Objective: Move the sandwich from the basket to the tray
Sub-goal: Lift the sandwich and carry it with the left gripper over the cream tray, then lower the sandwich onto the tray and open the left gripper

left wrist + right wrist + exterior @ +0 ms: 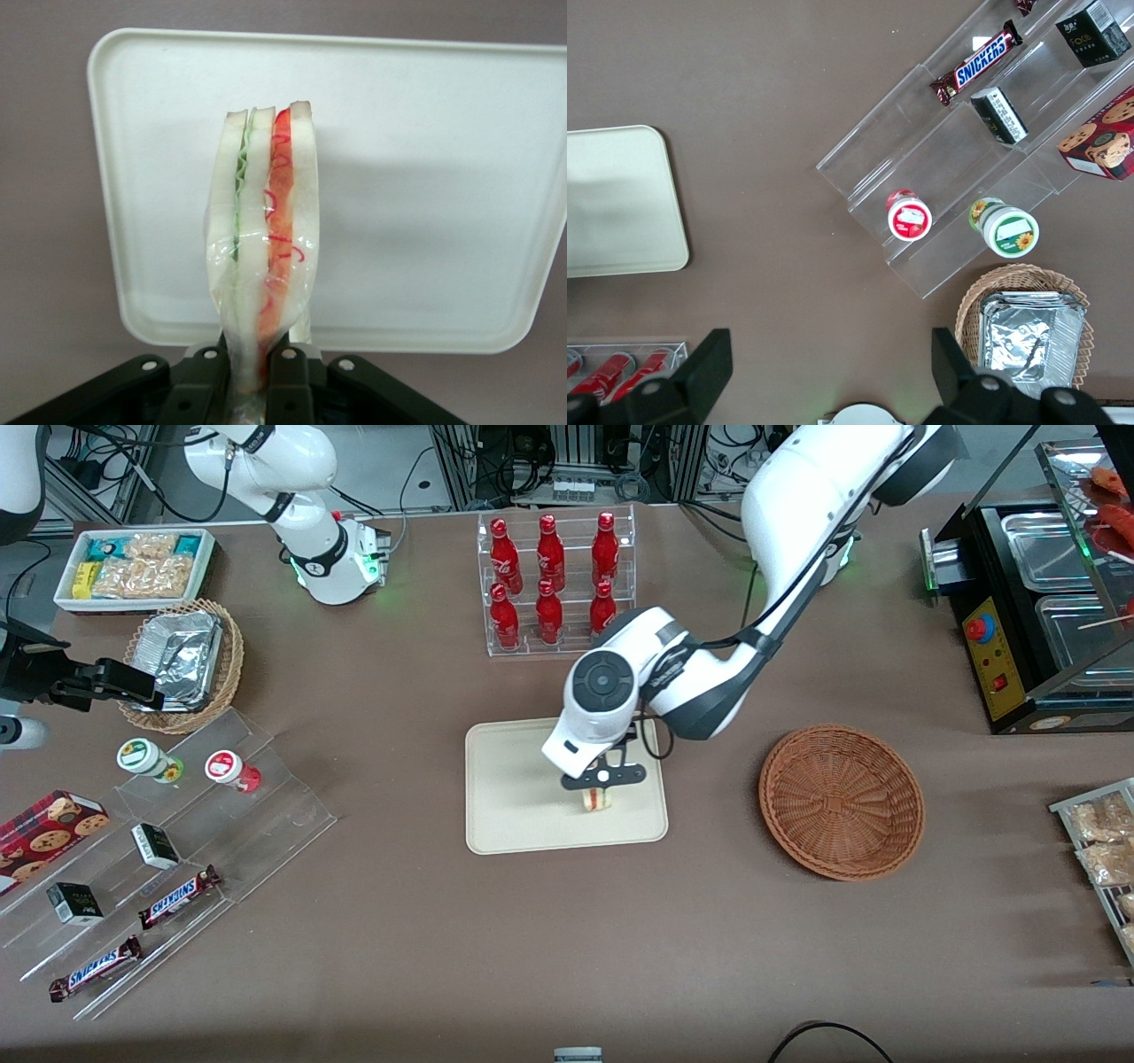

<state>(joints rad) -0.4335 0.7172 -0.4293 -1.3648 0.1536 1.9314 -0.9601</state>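
Black two-finger gripper (250, 376) pinching one clear-wrapped white-bread sandwich (263, 239), green and red layers plain only at wrist, above cream rectangular tray (425, 177); round reddish-brown wicker basket (841, 801) well apart.

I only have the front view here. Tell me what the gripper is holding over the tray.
Observer: The gripper has its jaws shut on the sandwich; the wrist view shows them pinching one end of the wedge.
Operator: Report which way the sandwich sits.
Observer: It is held with its cut edge toward the wrist camera, green and red filling layers showing between the bread slices.
Operator: Confirm what is under it.
Observer: The tray fills the wrist view under the sandwich, with bare cream surface around it.
Operator: Check the basket.
Observer: The basket holds nothing that I can see.
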